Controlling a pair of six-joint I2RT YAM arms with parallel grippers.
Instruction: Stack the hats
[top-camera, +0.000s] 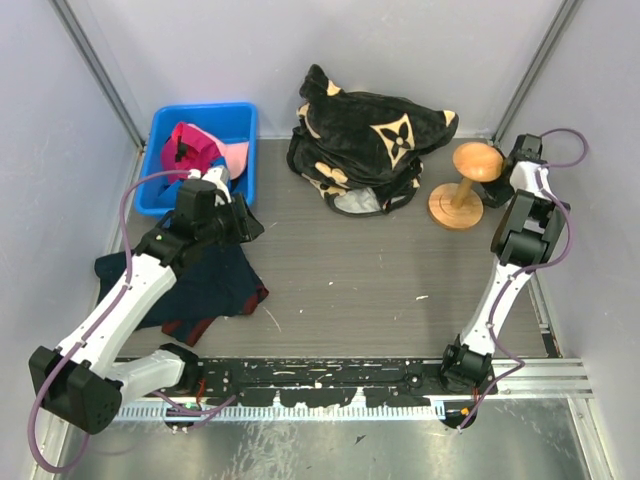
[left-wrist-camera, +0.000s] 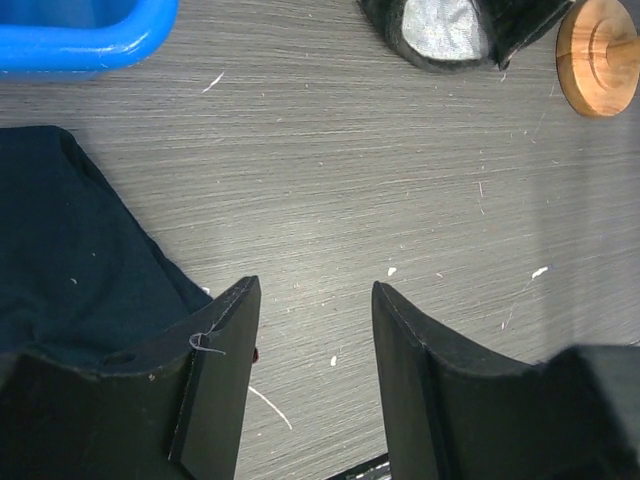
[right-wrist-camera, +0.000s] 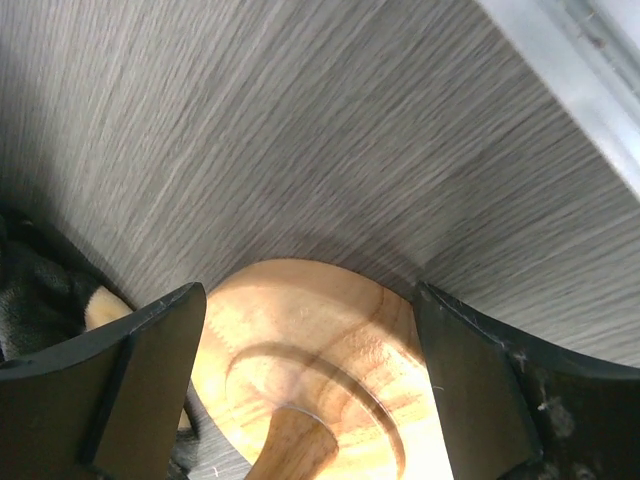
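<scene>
A magenta cap (top-camera: 190, 145) and a light pink cap (top-camera: 237, 155) lie in the blue bin (top-camera: 160, 190) at the back left. No royal blue cap or black cap shows in any view. My left gripper (top-camera: 245, 222) hovers just in front of the bin's right corner. In the left wrist view it is open and empty (left-wrist-camera: 315, 290) over bare table. My right gripper (top-camera: 497, 190) is at the back right beside the wooden hat stand (top-camera: 465, 185). Its open fingers flank the stand's round base (right-wrist-camera: 310, 295) from above.
A big black plush bundle with tan flower marks (top-camera: 365, 150) sits at the back centre, left of the stand. A flat dark navy cloth (top-camera: 205, 285) lies under the left arm and shows in the left wrist view (left-wrist-camera: 70, 270). Metal frame posts border the table.
</scene>
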